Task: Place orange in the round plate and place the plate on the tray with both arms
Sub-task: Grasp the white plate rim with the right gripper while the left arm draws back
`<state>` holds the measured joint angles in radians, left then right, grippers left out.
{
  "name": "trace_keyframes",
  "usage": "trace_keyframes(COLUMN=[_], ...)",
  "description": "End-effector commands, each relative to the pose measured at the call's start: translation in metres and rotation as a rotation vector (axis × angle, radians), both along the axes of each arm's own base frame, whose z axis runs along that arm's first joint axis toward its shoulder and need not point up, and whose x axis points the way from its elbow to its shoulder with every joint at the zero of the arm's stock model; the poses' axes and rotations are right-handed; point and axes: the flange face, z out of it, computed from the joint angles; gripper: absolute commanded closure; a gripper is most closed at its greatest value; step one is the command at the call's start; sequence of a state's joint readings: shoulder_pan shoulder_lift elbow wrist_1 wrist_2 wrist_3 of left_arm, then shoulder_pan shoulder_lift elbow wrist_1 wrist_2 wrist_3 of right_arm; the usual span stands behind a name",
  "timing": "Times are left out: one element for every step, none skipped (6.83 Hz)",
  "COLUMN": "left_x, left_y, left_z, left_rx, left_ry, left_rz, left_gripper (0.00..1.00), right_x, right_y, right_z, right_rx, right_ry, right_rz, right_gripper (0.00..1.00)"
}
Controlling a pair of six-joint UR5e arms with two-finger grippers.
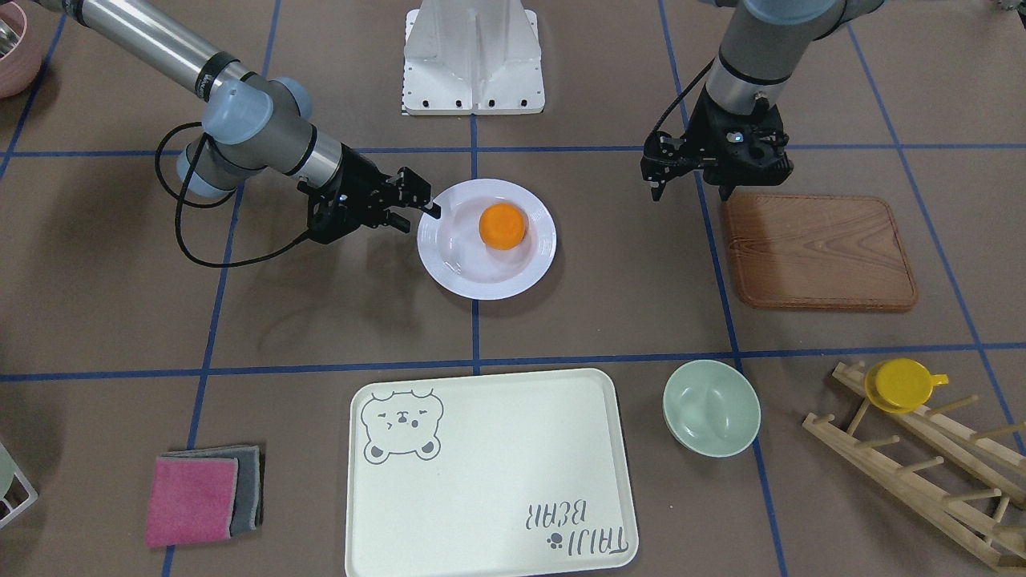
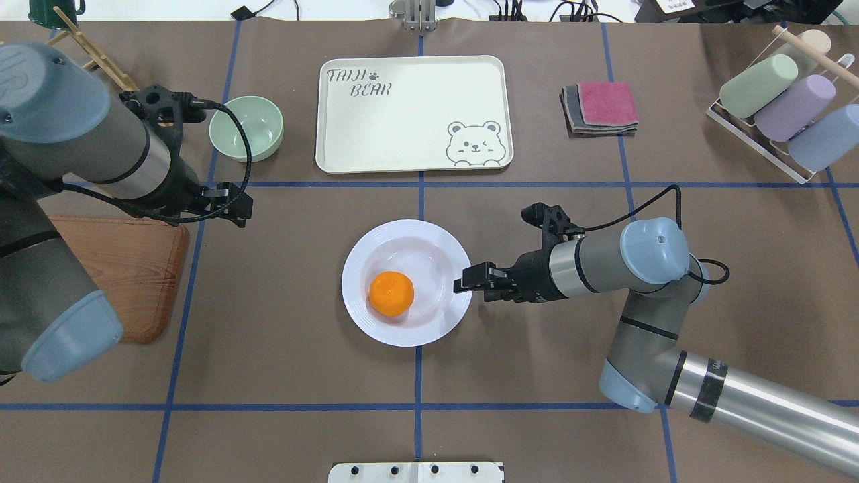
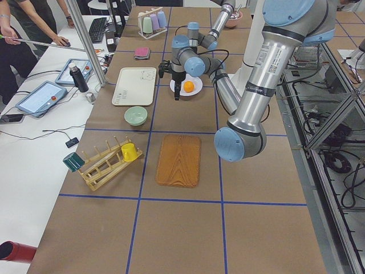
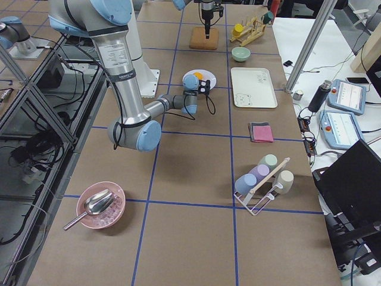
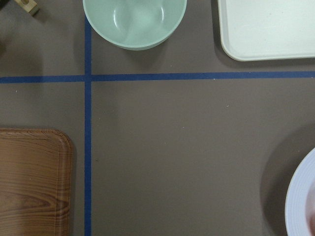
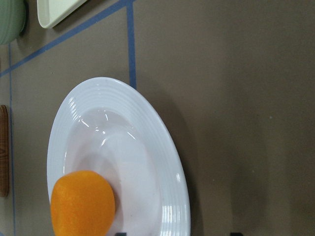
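My right gripper (image 2: 462, 282) had its jaws parted, straddling the plate (image 2: 359, 258) at its rim on the robot's right side, not clamped on it. My left gripper (image 1: 691, 194) hung with jaws wide and empty over the table beside the wooden board (image 1: 817, 252). The orange (image 2: 391, 293) sat in the plate, which rested on the table, apart from the tray (image 2: 409, 107).

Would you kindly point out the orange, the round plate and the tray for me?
orange (image 2: 391, 293), overhead view, middle of the fruit.
round plate (image 2: 389, 228), overhead view, ribbed rim.
tray (image 2: 416, 114), overhead view, bare floor.
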<state>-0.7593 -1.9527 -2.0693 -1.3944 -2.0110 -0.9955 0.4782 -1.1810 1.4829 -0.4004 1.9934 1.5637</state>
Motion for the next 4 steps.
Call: trace_keyframes(left_x=[0.0000,0.0001,0.0001,0.0001], left_y=[0.0000,0.0001,0.0001,0.0001], left_z=[0.0000,-0.0001,-0.0001,-0.0001], left_rx=[0.000,-0.001,-0.001,-0.002], left_ry=[0.000,0.001,0.001,0.001], left_rz=[0.000,0.001,0.001,0.000], left_gripper=[0.01,0.01,0.01,0.01], right_x=[-0.0030,-0.0032,-0.0032,-0.0035], right_y=[0.0014,0.0011,0.0010,-0.0014], right_z=[-0.0020,-0.0029,-0.0029,-0.0068], right_rx=[0.004,0.005,0.007,0.010], right_ry=[-0.002,-0.003,-0.003,-0.008], right_rz=[0.015,0.016,0.018,0.030], right_gripper=[0.35,0.38,0.39,0.39])
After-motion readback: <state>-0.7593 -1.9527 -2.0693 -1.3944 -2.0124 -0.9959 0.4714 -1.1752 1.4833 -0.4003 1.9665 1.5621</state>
